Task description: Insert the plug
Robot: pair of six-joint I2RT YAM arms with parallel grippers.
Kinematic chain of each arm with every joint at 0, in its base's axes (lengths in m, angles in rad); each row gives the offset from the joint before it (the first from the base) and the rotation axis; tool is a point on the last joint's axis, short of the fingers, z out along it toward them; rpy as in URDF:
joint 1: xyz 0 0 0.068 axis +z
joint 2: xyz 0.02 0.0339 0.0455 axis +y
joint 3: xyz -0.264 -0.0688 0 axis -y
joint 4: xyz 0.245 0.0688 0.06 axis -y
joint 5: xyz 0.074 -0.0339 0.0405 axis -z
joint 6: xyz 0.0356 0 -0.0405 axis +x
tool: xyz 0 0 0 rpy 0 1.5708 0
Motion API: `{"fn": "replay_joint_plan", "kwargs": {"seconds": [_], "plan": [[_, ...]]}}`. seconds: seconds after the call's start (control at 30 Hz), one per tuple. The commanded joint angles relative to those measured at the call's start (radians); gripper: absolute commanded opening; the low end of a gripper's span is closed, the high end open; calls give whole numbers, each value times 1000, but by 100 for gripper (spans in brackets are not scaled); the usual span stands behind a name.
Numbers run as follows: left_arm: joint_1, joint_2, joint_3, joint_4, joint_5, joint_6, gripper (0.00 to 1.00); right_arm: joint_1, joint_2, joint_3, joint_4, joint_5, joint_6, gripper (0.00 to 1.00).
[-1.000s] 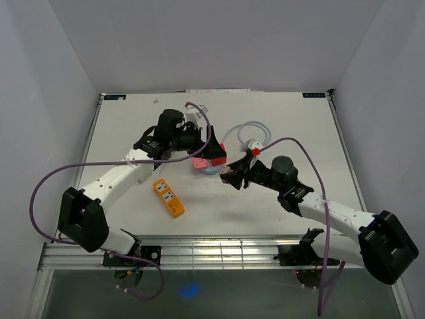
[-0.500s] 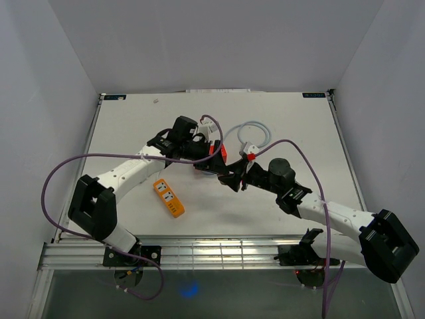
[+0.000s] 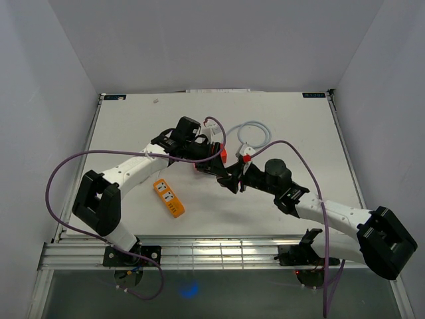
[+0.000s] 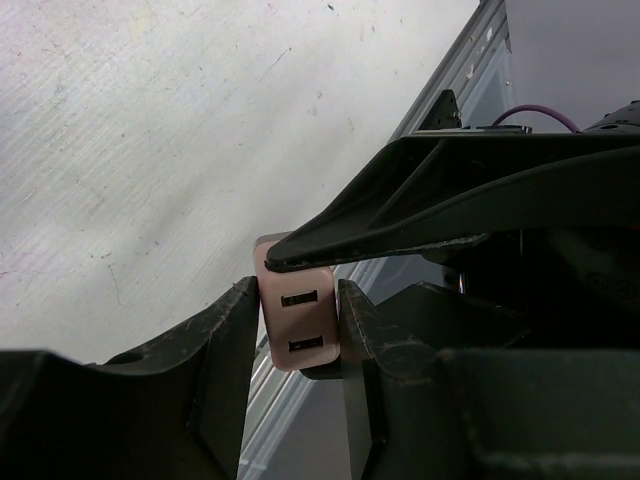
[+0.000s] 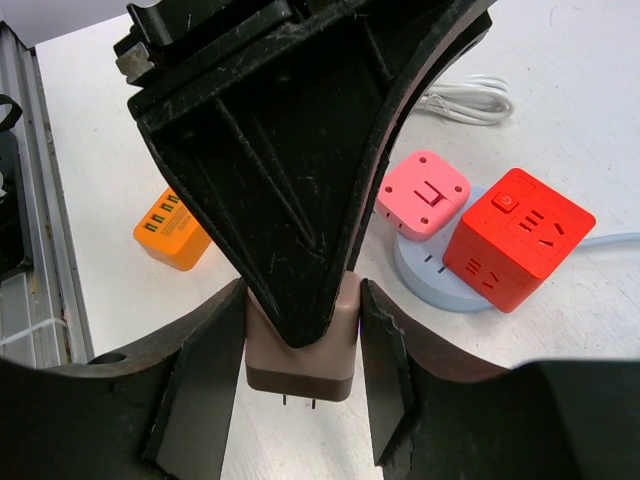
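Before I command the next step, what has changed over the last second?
The left gripper swung right, in toward the right gripper, and its jaws closed from wide open onto the plug that the right gripper holds. Both now clamp it. Unchanged: the right gripper's grip, that arm barely shifted; the orange power strip and red cube socket lie where they were.

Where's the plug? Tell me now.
The plug sits mid-table in the top view, gripped by the left claw and right claw, near the red cube.
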Motion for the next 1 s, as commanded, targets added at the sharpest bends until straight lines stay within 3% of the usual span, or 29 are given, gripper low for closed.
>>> {"fn": "replay_joint_plan", "kwargs": {"seconds": [0.0, 0.1, 0.2, 0.23, 0.27, 0.3, 0.47, 0.57, 0.67, 0.7, 0.8, 0.97], "plan": [[-7, -8, 23, -5, 54, 6, 45, 10, 8, 54, 31, 29, -14, 9], [-12, 1, 20, -8, 60, 6, 43, 18, 12, 57, 23, 38, -14, 9], [-16, 12, 22, -8, 70, 6, 33, 21, 13, 61, 19, 41, -45, 9], [-16, 16, 20, -6, 73, 6, 27, 21, 16, 61, 17, 43, -45, 9], [-16, 18, 22, -8, 80, 6, 8, 21, 18, 63, 17, 41, -45, 9], [-16, 19, 25, -8, 82, 6, 1, 23, 21, 66, 13, 43, -45, 11], [-16, 9, 25, -3, 83, 5, 0, 23, 27, 69, 9, 55, -42, 23], [-16, -7, 17, -3, 61, 3, 0, 24, 22, 63, 14, 63, -35, 53], [-16, -24, 16, -18, 4, 1, 0, 24, 9, 54, 29, 72, -26, 68], [-15, -36, 14, -22, -22, 0, 0, 23, 5, 46, 31, 79, -26, 83], [-4, -60, 5, -31, -70, -5, 0, 23, -21, 31, 55, 92, -26, 91], [25, -128, -26, -51, -169, -26, 0, 21, -70, -14, 95, 115, -2, 93]]}}
